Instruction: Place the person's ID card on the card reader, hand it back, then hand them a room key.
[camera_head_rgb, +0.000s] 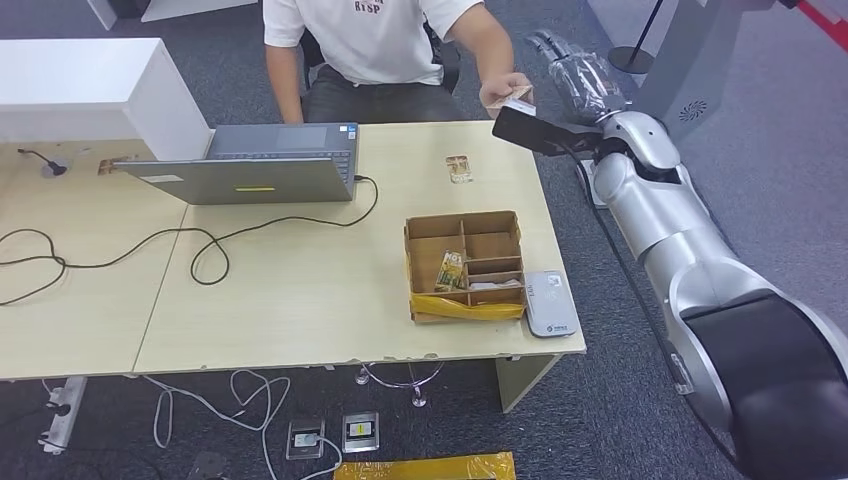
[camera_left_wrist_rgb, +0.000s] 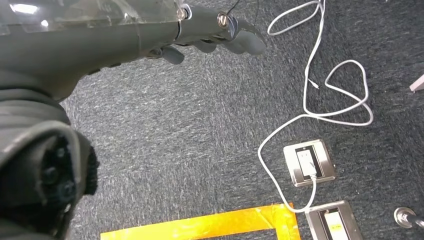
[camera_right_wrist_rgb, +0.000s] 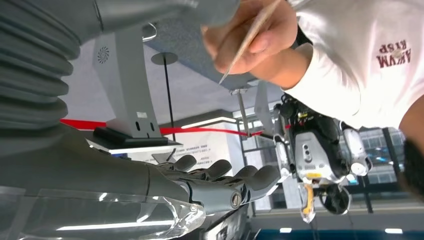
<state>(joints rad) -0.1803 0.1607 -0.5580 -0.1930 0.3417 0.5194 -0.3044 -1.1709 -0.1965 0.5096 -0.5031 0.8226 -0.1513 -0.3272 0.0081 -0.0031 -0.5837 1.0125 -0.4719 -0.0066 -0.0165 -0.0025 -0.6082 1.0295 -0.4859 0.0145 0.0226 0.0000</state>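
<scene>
A seated person in a white shirt holds the ID card (camera_head_rgb: 519, 99) in one hand (camera_head_rgb: 503, 92) past the table's far right corner. My right hand (camera_head_rgb: 578, 72), under a clear plastic cover, is raised just right of that card. In the right wrist view the card (camera_right_wrist_rgb: 248, 39) is edge-on, pinched by the person's fingers (camera_right_wrist_rgb: 260, 35), and my right hand (camera_right_wrist_rgb: 220, 180) is spread with nothing in it. The white card reader (camera_head_rgb: 552, 303) lies at the table's near right edge. My left hand (camera_left_wrist_rgb: 210, 32) hangs over the floor, fingers straight, holding nothing.
A cardboard box (camera_head_rgb: 465, 262) with compartments holds cards (camera_head_rgb: 450, 270) beside the reader. Another small card (camera_head_rgb: 459, 168) lies on the table (camera_head_rgb: 300, 300) farther back. An open laptop (camera_head_rgb: 270, 165) and a black cable (camera_head_rgb: 150, 245) occupy the left. Floor sockets (camera_left_wrist_rgb: 309, 162) and white cables (camera_left_wrist_rgb: 340, 95) lie below.
</scene>
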